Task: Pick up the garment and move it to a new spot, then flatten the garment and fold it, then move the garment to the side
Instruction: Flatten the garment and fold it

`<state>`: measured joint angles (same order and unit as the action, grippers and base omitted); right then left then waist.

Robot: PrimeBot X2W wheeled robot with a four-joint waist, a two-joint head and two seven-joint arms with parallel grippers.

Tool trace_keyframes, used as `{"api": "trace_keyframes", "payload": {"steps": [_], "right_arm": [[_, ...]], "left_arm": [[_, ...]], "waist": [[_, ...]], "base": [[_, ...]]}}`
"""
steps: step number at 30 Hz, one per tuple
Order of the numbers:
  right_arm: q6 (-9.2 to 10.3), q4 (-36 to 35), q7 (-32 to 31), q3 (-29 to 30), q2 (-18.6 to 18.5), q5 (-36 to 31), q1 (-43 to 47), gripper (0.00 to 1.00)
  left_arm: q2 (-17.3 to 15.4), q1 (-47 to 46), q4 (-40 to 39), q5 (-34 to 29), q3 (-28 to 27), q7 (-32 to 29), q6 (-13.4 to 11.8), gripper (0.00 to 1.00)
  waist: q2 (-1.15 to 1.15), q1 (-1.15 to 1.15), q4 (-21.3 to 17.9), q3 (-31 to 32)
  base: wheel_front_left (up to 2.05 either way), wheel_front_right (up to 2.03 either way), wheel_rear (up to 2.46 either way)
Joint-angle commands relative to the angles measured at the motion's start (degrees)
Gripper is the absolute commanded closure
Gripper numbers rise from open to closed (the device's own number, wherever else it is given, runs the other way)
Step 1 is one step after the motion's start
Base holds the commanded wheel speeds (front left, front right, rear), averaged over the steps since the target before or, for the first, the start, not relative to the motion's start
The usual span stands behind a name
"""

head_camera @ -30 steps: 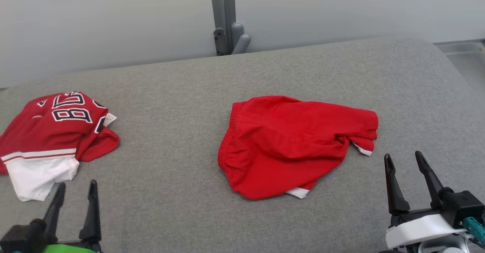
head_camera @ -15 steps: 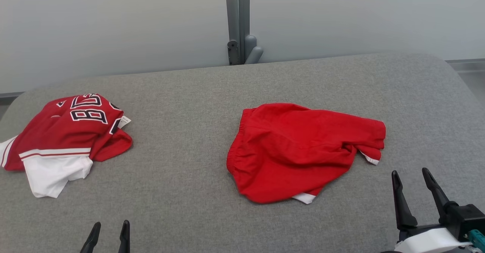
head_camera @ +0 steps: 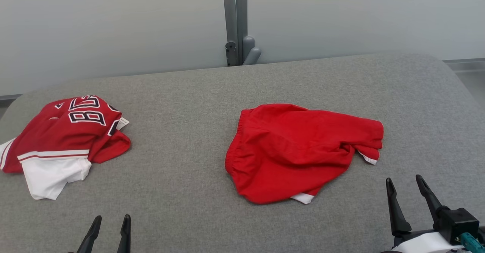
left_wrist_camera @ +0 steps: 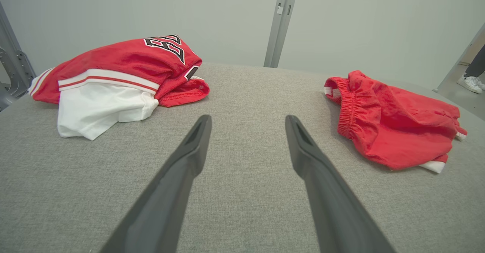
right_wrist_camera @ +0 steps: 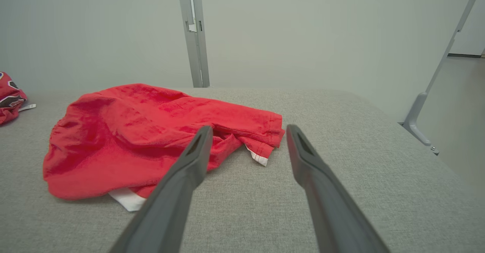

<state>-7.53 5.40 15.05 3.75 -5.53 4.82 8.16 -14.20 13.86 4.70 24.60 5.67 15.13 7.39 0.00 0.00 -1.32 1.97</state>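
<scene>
**Two garments and two hands on one grey surface.**
One pair of red shorts (head_camera: 299,150) lies crumpled at the centre of the surface (head_camera: 182,192), with white trim peeking out at two edges. One red-and-white jersey (head_camera: 64,139) lies bunched at the far left, well apart. Its black-and-white characters are folded over and cannot be read in full, and its white tag (head_camera: 122,123) is too small to read. The left hand (head_camera: 112,217) and right hand (head_camera: 403,178), both cut off at the head view's bottom edge, are released, empty and clear of the cloth.
</scene>
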Motion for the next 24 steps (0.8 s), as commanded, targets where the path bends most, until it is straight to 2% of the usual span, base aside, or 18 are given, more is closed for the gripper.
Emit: {"api": "trace_keyframes", "payload": {"steps": [1, 6, 11, 19, 24], "right_arm": [[0.08, 0.27, 0.2, -0.19, 0.24, -0.46, -0.18, 0.0], [0.08, 0.55, 0.2, -1.08, 0.47, -0.26, -1.32, 0.0], [0.08, 0.39, 0.2, -2.59, 0.15, 0.22, -2.88, 0.0], [0.07, 0.53, 0.19, -3.74, 0.41, 0.8, -4.91, 0.0], [0.08, 0.72, 0.19, -3.79, 0.77, 1.11, -5.55, 0.0]], "left_arm": [[-0.48, -0.71, 0.02, 0.26, -0.19, 0.03, 0.14, 0.0], [-0.38, -2.19, 0.36, 1.21, 1.59, 0.03, 0.14, 0.0], [-1.07, -7.83, 3.37, 2.65, 7.78, 0.02, 0.14, 0.0], [-2.03, -23.51, 16.45, 7.65, 21.77, 0.03, 0.15, 0.0], [-2.99, -29.53, 23.62, 11.5, 25.94, 0.02, 0.05, 0.0]], "waist": [[0.0, 0.0, -0.13, 0.1], [0.0, 0.0, -0.83, -0.29], [0.0, 0.0, -3.05, -1.66], [0.0, 0.0, -8.94, -4.92], [0.0, 0.0, -12.12, -6.41]], "base": [[0.0, 0.0, 0.0], [0.0, 0.0, 0.0], [0.0, 0.0, 0.0], [0.0, 0.0, 0.0], [0.0, 0.0, 0.0]]}}
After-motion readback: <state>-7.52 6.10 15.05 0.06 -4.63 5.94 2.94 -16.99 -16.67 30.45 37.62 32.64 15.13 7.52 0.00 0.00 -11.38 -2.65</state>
